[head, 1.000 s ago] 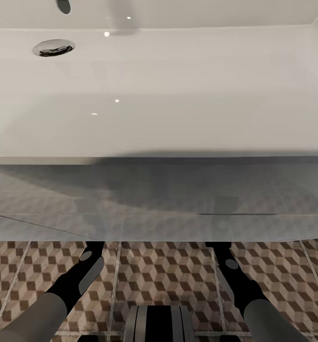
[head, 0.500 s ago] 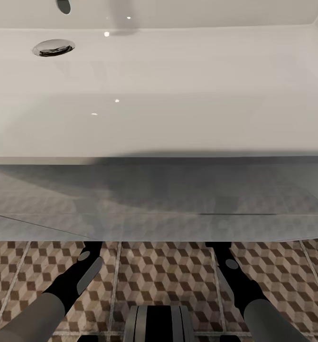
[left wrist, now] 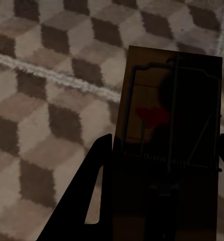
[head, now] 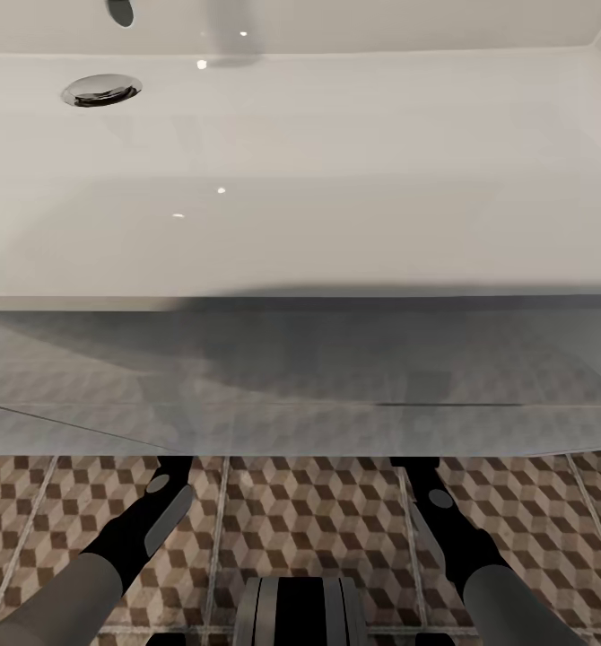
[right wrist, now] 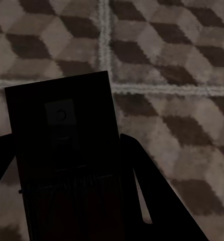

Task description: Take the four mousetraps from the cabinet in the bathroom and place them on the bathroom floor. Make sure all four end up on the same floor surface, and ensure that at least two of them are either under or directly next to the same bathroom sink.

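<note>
Between the left gripper's [left wrist: 159, 165] dark fingers sits a mousetrap [left wrist: 170, 115], held over the bathroom floor [left wrist: 46, 85]. The right gripper [right wrist: 67, 165] holds another mousetrap [right wrist: 62, 120]. Each looks light, stiff and snappy, so hold the board's sides. Up top, the white sink [head: 300, 170].

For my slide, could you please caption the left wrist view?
Left gripper holding a mousetrap above cube-patterned bathroom floor.

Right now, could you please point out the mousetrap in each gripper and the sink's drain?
Left mousetrap [left wrist: 167, 120]: left wrist view, on the red patch mid-board.
Right mousetrap [right wrist: 62, 120]: right wrist view, on the board's pale square mark.
Sink drain [head: 101, 90]: head view, on the chrome ring.
</note>
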Tool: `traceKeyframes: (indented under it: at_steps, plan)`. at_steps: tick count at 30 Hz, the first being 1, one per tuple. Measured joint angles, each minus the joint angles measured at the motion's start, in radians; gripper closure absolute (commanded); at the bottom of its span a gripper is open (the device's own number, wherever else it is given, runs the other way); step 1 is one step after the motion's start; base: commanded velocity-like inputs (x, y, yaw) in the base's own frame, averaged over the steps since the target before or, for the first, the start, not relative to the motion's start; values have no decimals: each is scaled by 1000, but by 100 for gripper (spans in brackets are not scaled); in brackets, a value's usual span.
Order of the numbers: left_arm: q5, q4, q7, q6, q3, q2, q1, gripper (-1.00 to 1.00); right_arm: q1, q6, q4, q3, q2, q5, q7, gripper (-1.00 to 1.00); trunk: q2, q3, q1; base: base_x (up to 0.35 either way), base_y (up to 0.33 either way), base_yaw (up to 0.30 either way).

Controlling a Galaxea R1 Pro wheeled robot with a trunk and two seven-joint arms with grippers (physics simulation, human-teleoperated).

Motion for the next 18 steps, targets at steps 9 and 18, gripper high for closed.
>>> traceKeyframes:
  at_steps: [9,18]
  plan:
    - [0,1,-6,0,28,1,0,100,0,0,1,0,-1,0,0,100,0,0,0,0,0,0]
    - [0,2,-10,7,38,2,0,100,0,1,1,0,-1,-1,0,100,0,0,0,0,0,0]
